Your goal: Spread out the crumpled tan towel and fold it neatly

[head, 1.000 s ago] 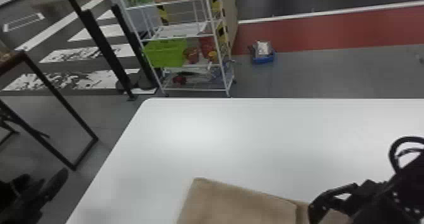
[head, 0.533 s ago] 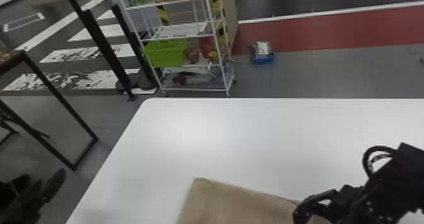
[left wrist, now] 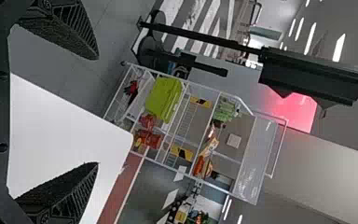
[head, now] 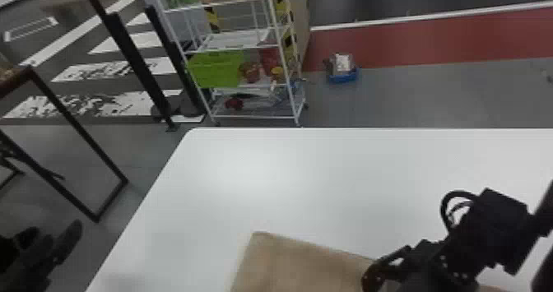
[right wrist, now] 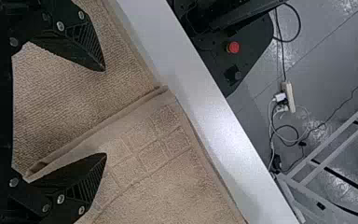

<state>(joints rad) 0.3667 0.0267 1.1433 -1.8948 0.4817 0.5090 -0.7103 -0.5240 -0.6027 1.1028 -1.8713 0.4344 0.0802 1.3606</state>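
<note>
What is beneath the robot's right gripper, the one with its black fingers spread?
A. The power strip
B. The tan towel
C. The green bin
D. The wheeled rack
B: the right gripper's two fingers are spread apart over the tan towel.

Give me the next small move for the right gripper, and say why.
Probably ease the right gripper down and close it on the towel's inner edge, to straighten or lift that layer. Its fingers are open with nothing gripped, and the edge runs across between them, a smooth band on one side and rougher cloth on the other.
</note>
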